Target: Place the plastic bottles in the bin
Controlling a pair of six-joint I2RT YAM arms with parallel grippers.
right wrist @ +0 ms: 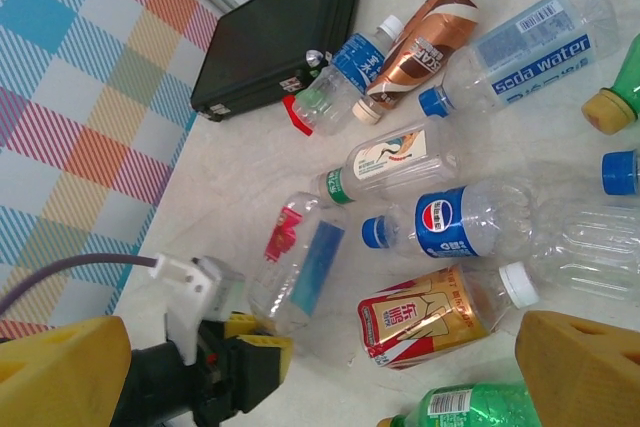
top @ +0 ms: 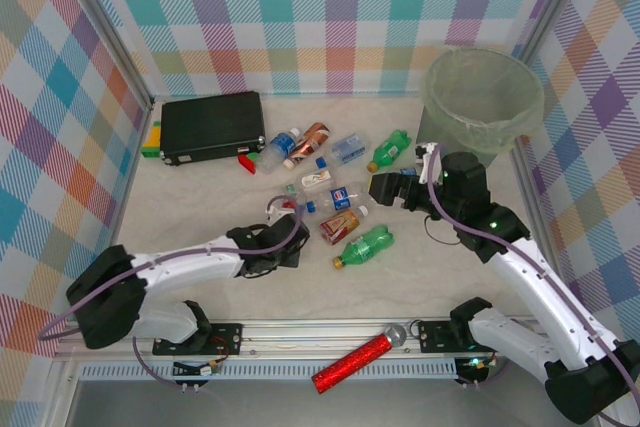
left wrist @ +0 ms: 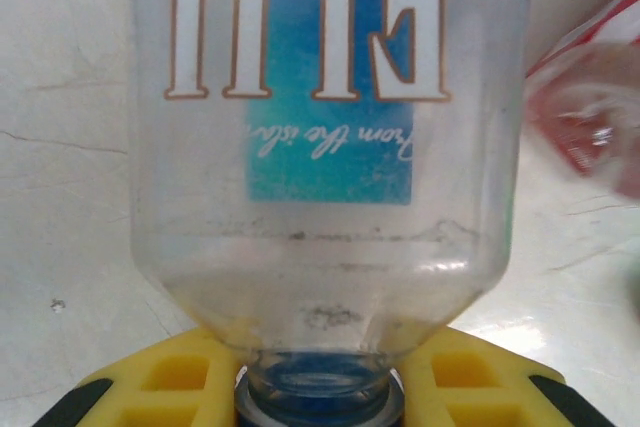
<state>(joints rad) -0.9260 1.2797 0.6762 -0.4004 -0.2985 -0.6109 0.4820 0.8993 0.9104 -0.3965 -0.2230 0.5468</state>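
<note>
A clear bottle with a blue label [left wrist: 320, 147] lies on the table, and my left gripper [left wrist: 320, 392] is shut on its blue-capped neck between the yellow pads [left wrist: 180, 377]. From above, that gripper [top: 283, 239] and the bottle [top: 286, 211] sit left of the pile. The right wrist view shows the same bottle [right wrist: 300, 267] beside several others: a Pepsi one [right wrist: 455, 222], a red-and-gold one [right wrist: 425, 315], a soda-water one [right wrist: 530, 32]. My right gripper [top: 385, 187] hovers open over the pile, right of centre. The pale-green bin [top: 482, 97] stands at the far right.
A black case [top: 212, 125] lies at the far left with a green-and-yellow item [top: 150, 139] against it. A red glittery tube [top: 352, 362] rests on the front rail. Two green bottles [top: 365, 245] [top: 388, 150] lie near the pile. Checked walls close in three sides.
</note>
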